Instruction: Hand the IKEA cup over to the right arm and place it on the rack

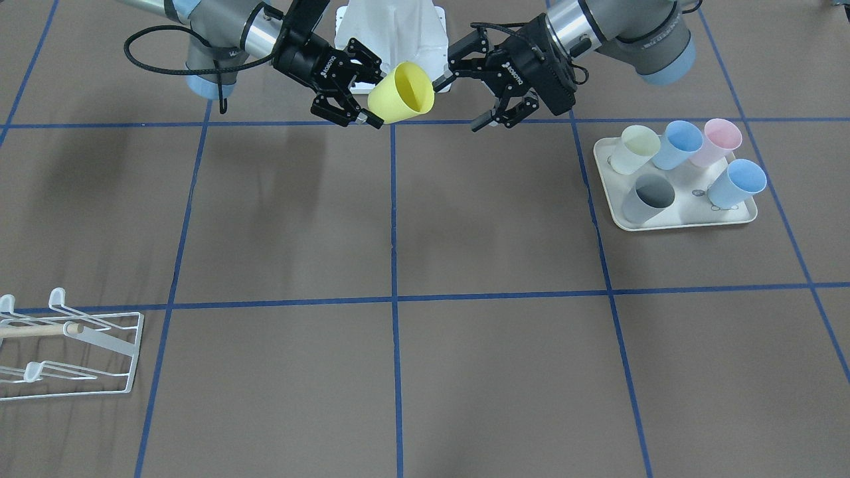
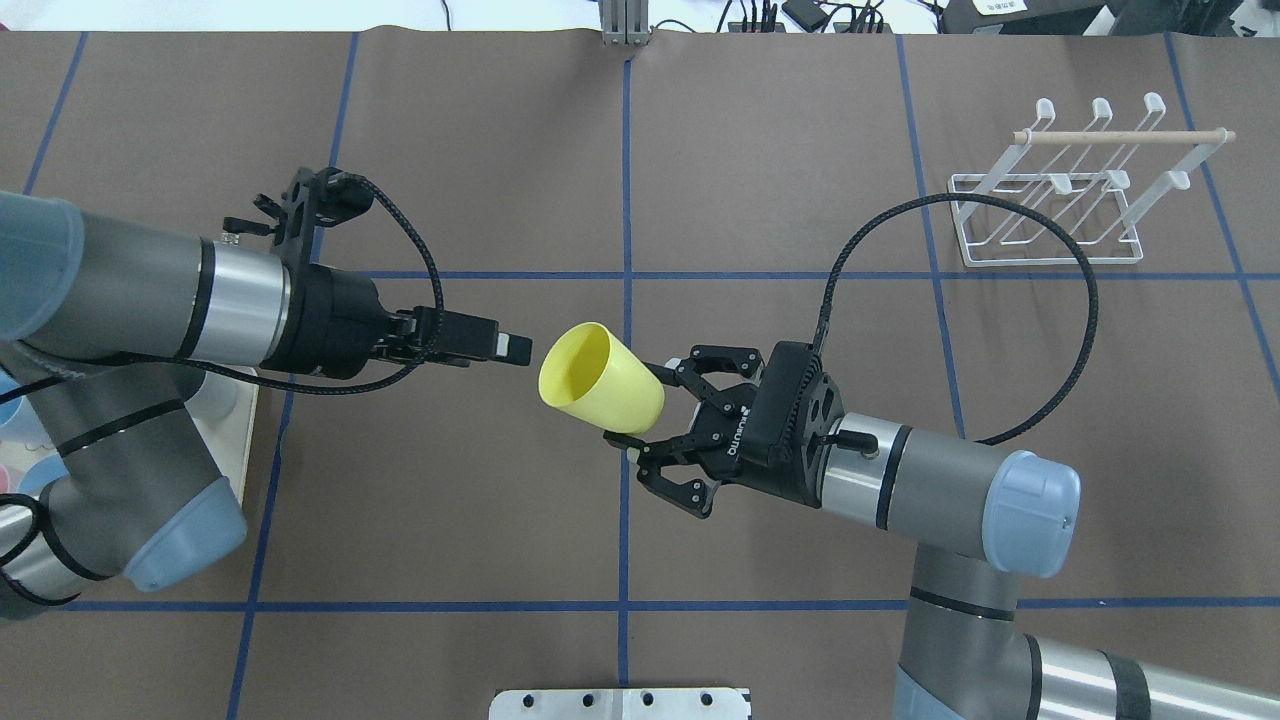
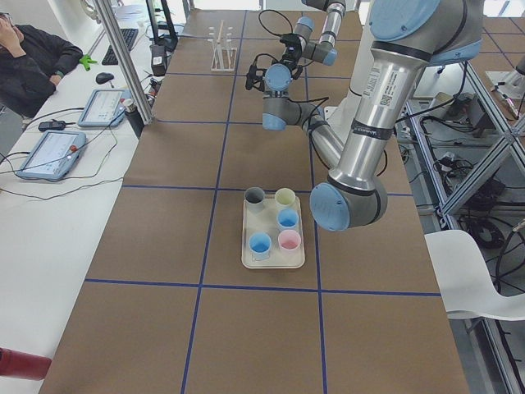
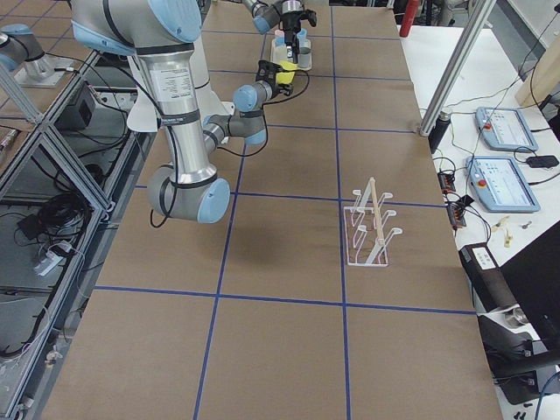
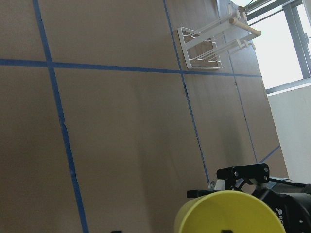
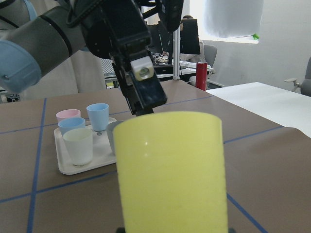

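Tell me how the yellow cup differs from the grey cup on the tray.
The yellow cup hangs in the air, gripped by the right gripper; the grey cup stands on the tray. The yellow cup lies tilted sideways; the grey cup is upright. Both share a tapered, handleless shape.

rack (image 1: 99, 338) cut by frame edge (front view); tray (image 2: 245, 440) mostly hidden under left arm (image 2: 130, 300) (top view)
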Motion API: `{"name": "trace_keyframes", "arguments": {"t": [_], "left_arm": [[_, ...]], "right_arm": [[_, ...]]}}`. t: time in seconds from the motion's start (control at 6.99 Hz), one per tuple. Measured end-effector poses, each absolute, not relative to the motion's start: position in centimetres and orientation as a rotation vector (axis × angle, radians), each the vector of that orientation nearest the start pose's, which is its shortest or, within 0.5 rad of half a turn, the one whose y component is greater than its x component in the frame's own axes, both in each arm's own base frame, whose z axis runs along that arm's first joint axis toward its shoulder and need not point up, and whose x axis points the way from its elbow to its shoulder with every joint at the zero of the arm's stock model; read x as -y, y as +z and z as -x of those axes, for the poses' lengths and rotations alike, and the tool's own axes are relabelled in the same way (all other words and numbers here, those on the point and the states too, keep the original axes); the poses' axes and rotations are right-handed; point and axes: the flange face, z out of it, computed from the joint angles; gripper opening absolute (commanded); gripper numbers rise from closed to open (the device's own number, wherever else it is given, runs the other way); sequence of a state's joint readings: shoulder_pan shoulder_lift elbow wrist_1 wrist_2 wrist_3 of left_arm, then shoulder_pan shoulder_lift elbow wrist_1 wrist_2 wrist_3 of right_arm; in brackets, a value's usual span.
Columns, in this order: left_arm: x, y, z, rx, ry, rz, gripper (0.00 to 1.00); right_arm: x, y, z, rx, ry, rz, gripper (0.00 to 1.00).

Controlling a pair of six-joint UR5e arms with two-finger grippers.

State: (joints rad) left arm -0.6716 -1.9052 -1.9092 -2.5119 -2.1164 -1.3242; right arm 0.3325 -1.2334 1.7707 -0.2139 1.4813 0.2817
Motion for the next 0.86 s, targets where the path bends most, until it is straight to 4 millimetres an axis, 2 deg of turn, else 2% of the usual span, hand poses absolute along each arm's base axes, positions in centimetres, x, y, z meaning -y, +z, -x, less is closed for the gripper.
{"name": "trace_keyframes", "arguments": {"t": [0.43, 0.57, 0.86], "left_arm": [[41.5, 28.4, -31.2, -1.439, 0.099, -0.411, 1.00], [42.3, 30.9, -28.9, -1.385, 0.102, -0.447, 1.00], [43.3, 36.5, -22.6, -1.262, 0.150, -0.527, 1.00]], "right_arm": [[36.0, 25.9, 44.0, 1.065, -0.595, -1.449, 0.00], [37.9, 26.6, 43.2, 0.982, -0.597, -1.425, 0.00], [42.3, 28.5, 41.4, 0.733, -0.671, -1.368, 0.00]]}}
